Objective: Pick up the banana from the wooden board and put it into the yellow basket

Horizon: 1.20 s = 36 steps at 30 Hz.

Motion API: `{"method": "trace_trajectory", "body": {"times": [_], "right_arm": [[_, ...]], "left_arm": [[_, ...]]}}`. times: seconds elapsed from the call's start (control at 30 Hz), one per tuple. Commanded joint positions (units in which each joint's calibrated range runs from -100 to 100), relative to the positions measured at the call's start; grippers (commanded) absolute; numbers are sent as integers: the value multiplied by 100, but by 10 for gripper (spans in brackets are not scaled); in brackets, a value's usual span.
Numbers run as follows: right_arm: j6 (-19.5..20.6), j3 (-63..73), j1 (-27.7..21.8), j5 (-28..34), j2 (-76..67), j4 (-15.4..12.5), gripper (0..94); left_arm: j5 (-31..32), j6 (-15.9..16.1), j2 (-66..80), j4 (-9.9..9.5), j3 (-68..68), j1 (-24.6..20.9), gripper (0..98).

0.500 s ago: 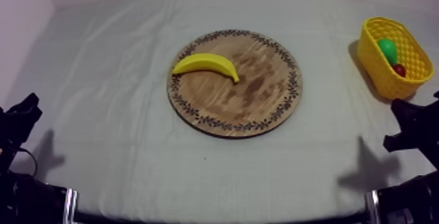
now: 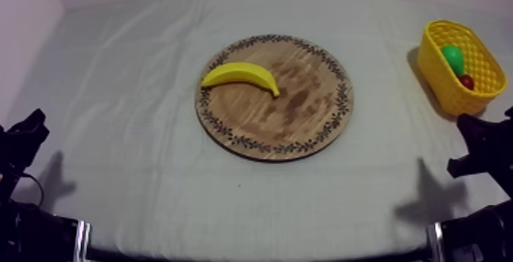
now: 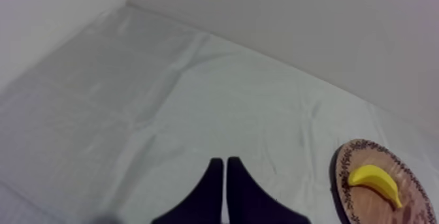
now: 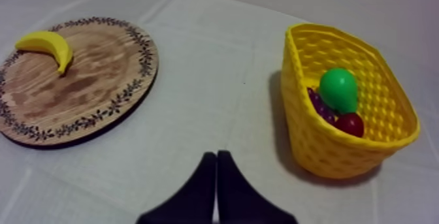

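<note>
A yellow banana (image 2: 242, 76) lies on the upper left part of the round wooden board (image 2: 305, 105) in the middle of the table; it also shows as a banana (image 3: 375, 181) on the board (image 3: 362, 204) and as a banana (image 4: 47, 44) on the board (image 4: 78, 89). The yellow basket (image 2: 435, 66) stands at the far right. My left gripper (image 3: 225, 164) is shut on nothing, over bare cloth well left of the board. My right gripper (image 4: 216, 157) is shut on nothing, just in front of the basket (image 4: 307, 135). Both arms rest low, left (image 2: 23, 139) and right (image 2: 481, 147).
Inside the basket lie a green pear (image 4: 338, 89), a small red fruit (image 4: 351, 124) and purple grapes (image 4: 319, 106). Pale walls rise behind and to the left of the table. Open cloth surrounds the board on all sides.
</note>
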<state>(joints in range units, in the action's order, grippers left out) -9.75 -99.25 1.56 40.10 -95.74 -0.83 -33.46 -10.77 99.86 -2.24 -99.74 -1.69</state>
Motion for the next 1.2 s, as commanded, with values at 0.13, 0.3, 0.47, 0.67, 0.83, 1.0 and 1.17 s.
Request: {"method": "trace_trajectory", "body": {"times": [0.13,0.3,0.47,0.67,0.83,1.0,1.17], "right_arm": [[-256,117,36,409,-1,-91,4],[-300,158,63,506,22,-76,4],[-355,418,235,244,885,-34,4],[-870,1347,523,-21,2675,-187,4],[-1002,2696,1055,399,3881,-35,4],[-1087,3934,1475,740,5074,110,4],[-1069,4905,1725,790,6369,219,4]], "left_arm": [[-1,0,-3,2,-4,-1,1],[-1,0,-3,2,-4,-1,1],[-1,0,-3,2,-4,-1,1],[-1,0,-3,2,-4,-1,1],[-1,0,-3,2,-4,-1,1],[-1,0,-3,2,-4,-1,1],[-1,1,-3,2,-4,-1,1]]}}
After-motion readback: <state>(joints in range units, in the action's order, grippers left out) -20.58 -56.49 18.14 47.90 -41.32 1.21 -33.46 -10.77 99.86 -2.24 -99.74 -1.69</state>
